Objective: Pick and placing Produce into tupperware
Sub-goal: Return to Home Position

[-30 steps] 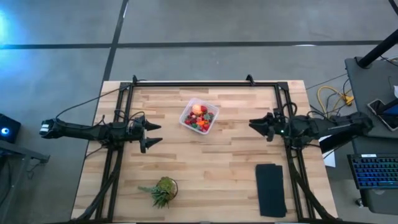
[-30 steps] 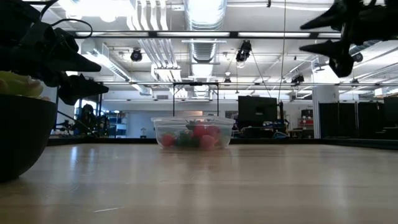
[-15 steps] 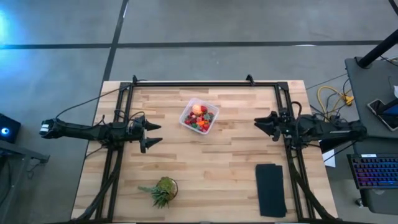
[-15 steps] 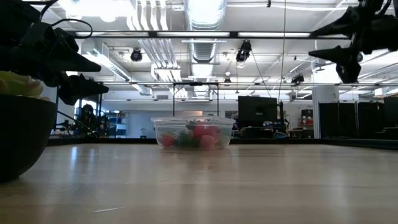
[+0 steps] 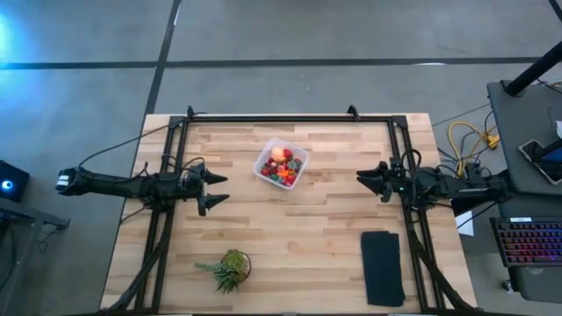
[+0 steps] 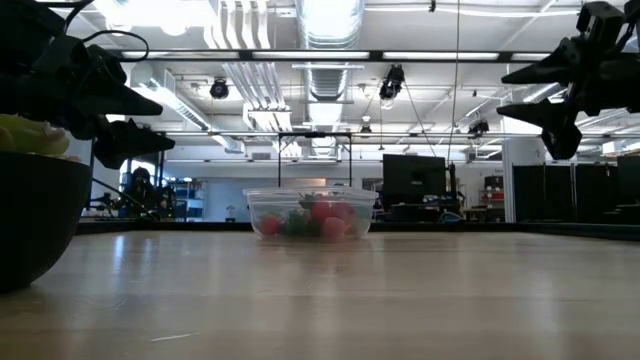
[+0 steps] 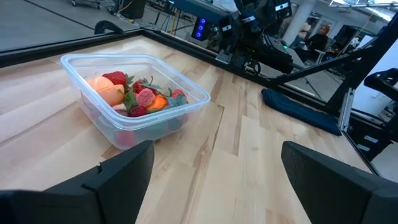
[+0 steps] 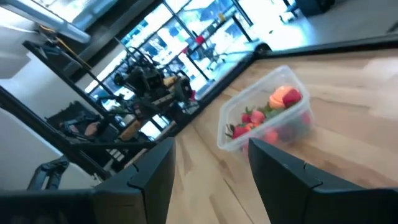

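Tupperware, a small clear plastic tub (image 5: 282,164), stands near the middle of the light wooden desk (image 5: 290,237), between two raised dark hands. The left hand (image 5: 225,189) is spread wide and the right hand (image 5: 367,183) partly open, both holding nothing. Inside the tub lie a pink-orange round fruit (image 5: 279,154) and small red strawberries (image 5: 274,172).

Tupperware (image 8: 233,144): on the tabletop (image 8: 354,162), holding red and orange produce (image 8: 280,99).
Right gripper (image 8: 211,143): fingers apart.
Behind: probably the left arm (image 8: 149,78).
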You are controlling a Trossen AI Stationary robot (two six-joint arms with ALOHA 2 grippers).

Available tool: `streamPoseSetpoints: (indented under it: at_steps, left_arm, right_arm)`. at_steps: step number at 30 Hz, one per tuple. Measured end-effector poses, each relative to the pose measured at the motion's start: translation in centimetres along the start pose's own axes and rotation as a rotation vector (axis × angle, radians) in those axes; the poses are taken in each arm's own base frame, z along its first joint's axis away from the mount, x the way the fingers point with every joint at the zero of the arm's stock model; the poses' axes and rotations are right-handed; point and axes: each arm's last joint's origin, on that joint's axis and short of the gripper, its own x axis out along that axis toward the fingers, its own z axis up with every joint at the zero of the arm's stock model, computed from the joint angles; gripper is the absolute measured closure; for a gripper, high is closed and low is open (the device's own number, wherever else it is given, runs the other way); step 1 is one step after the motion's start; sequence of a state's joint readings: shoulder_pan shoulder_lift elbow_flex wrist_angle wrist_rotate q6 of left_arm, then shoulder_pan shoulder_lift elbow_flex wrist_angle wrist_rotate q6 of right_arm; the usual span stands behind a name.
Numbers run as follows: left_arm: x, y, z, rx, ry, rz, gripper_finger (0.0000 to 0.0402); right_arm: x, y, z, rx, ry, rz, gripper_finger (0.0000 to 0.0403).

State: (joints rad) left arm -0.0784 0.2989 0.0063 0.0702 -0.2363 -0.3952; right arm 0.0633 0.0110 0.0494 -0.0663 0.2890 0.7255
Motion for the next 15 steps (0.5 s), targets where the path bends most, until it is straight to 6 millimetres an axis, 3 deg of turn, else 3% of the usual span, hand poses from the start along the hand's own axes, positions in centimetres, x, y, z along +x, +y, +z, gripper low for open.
streamPoseSetpoints:
  at_steps: [15]
  left_arm:
    - [0.01, 0.00, -0.02, 0.001, 0.002, 0.000, 0.0063]
  right_arm:
    - [0.22, -0.17, -0.16, -0.214, -0.019, -0.021, 0.0209]
